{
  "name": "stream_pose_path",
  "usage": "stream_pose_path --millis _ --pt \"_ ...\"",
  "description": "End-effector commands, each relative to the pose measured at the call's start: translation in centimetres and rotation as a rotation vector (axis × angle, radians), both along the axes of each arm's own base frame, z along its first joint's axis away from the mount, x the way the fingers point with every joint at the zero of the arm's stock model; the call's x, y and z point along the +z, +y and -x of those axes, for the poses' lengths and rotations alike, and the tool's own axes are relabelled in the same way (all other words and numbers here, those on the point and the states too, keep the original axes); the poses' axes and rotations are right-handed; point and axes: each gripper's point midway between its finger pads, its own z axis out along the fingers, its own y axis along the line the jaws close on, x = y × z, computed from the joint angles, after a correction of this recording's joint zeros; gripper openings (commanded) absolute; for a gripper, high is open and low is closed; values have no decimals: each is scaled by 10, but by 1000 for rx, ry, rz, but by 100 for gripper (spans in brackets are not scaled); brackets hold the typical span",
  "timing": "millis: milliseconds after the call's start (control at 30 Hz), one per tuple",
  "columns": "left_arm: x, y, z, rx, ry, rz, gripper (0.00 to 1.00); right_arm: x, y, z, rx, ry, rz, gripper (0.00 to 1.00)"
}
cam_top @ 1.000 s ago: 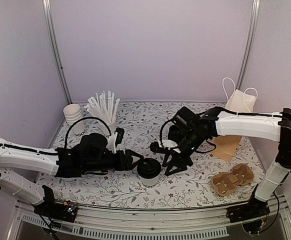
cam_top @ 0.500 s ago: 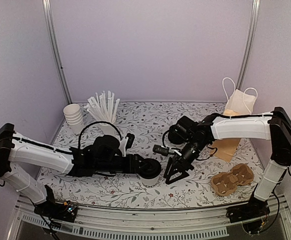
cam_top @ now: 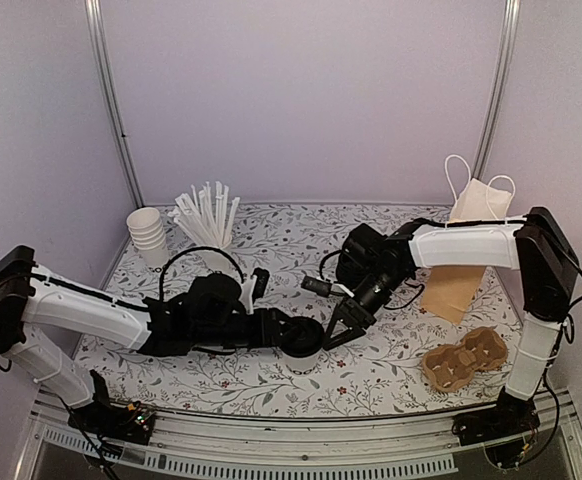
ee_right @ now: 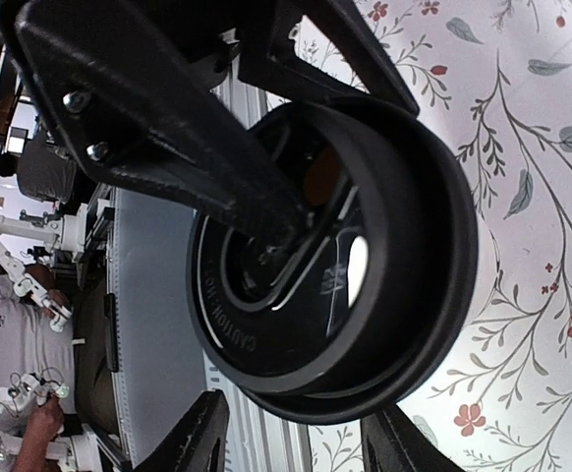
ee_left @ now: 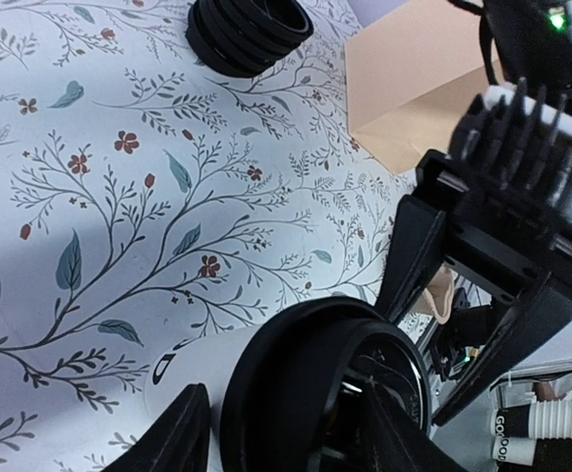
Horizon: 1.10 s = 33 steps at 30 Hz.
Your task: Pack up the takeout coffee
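Observation:
The takeout coffee, a white paper cup with a black lid, stands near the table's front middle. My left gripper reaches it from the left. In the left wrist view its fingers straddle the lid's rim. My right gripper is open just right of the cup. In the right wrist view its fingers straddle the lid's edge without touching it.
A brown paper bag lies at the right. A cardboard cup carrier sits front right. A stack of black lids lies behind the cup. A stack of white cups and a cup of white sticks stand back left.
My left gripper moved right and began closing on the cup. My right gripper turned nearly in place, ending open right beside the lid.

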Motion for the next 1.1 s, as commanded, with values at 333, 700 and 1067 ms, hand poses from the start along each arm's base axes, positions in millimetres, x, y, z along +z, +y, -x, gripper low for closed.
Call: stream_pose_path --millis 333,700,1067 --pt "-67 25 18 8 99 -180 51 -5 5 -20 -65 155 -26 52" --pt "-74 25 19 3 104 -200 50 -6 5 -21 -67 260 -46 62" --pt "-80 26 23 -13 127 -214 49 -61 -13 -37 -174 205 163 43"
